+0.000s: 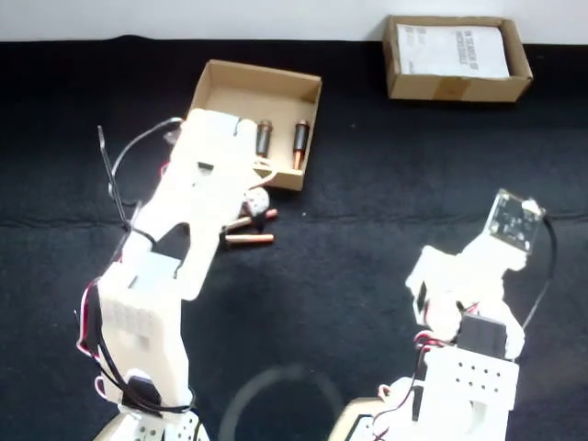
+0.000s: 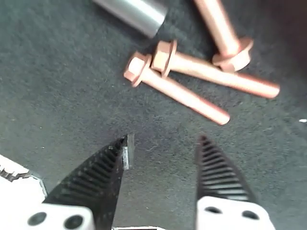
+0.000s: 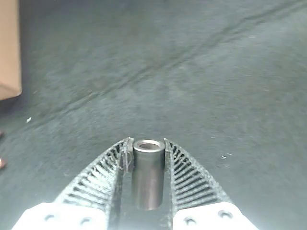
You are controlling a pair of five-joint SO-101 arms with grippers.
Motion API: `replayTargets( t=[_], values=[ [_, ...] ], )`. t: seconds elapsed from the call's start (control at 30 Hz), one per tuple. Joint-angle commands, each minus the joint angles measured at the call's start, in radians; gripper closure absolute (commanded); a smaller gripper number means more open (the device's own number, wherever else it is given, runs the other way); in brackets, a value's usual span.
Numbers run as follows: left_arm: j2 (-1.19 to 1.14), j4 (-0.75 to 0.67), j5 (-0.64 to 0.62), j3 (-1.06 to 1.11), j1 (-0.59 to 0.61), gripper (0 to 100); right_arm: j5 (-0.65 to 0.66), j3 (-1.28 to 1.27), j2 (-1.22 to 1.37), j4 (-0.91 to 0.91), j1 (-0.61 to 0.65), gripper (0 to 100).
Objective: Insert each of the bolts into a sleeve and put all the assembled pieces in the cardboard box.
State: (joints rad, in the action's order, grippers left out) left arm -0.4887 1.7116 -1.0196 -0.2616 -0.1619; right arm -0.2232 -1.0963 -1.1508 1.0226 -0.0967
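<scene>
Bolts [image 2: 216, 73] lie just beyond our left gripper [image 2: 164, 140], jaws spread wide, arm stretched far; our right gripper [image 3: 147, 141], folded near, clamps a sleeve [image 3: 147, 177].

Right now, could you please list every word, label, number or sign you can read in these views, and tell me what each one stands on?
No text can be quoted.
On the sheet of paper in the far box: lines of dark print, too blurred to read.
On the bolts, the sleeve in the right gripper and the near cardboard box: no markings visible.
</scene>
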Motion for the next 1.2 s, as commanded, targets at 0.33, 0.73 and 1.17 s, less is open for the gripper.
replayTargets(
  t=[0.33,0.73,1.17],
  values=[
    [0.056,-0.103,-0.110,0.170,0.001,91,0.008,0.053,-0.022,-0.013,0.133,99.2],
    [0.056,-0.180,-0.157,0.165,-0.007,91,0.011,0.045,-0.022,0.015,0.136,99.2],
    [0.058,-0.181,-0.157,0.165,-0.010,70,0.012,0.054,0.042,0.010,0.137,99.2]
  ],
)
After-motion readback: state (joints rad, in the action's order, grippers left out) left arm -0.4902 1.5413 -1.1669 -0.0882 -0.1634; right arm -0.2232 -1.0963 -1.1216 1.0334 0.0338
